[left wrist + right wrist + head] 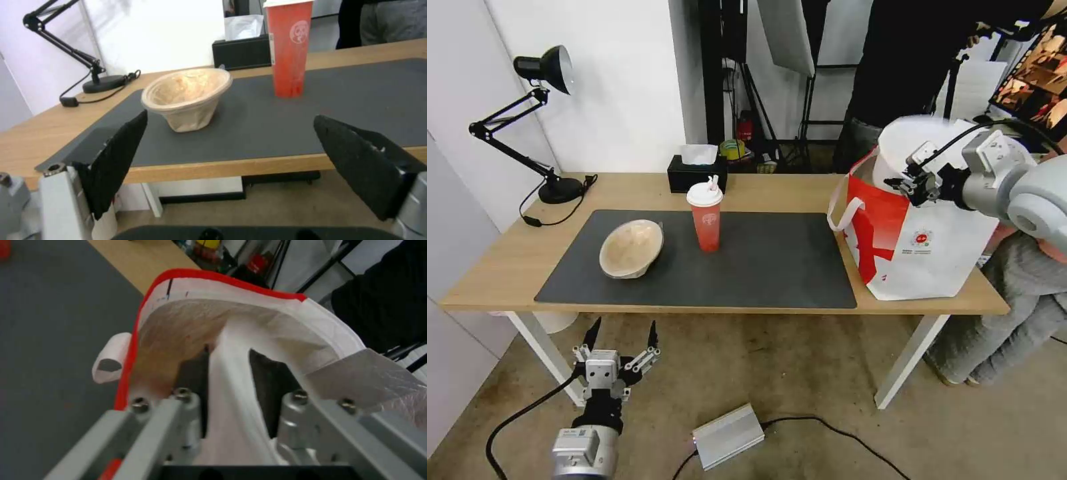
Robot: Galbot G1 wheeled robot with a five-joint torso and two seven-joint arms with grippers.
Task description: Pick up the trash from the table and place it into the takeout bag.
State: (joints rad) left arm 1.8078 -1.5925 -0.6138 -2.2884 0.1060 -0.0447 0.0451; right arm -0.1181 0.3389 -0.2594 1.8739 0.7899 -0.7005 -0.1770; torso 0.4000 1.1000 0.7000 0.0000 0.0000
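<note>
The desk [507, 267] carried a dark grey mat [760, 267] across its middle; the takeout bag [934, 253] stood at the desk's three o'clock end, off the mat, its white strap handle [844, 213] looping toward the mat. The right end effector [917, 183] hung at the bag's mouth; the right wrist view revealed what the head view could not, its two black fingers [195, 373] opening around a white bowl [231, 396] rim-up over the bag's silver foil lining [178, 326]. The beige pulp bowl [631, 248] sat rim-up on the mat at nine o'clock of the red drink cup [706, 217], which stood upright near the mat's far edge, in front of a black tissue box [697, 172]; a black lamp [540, 127] stood at the desk's ten o'clock corner. The left end effector [622, 340] hung below the desk's near edge, fingers spread wide and released; the left wrist view placed the pulp bowl [186, 96] and cup [289, 50] well beyond its fingertips.
</note>
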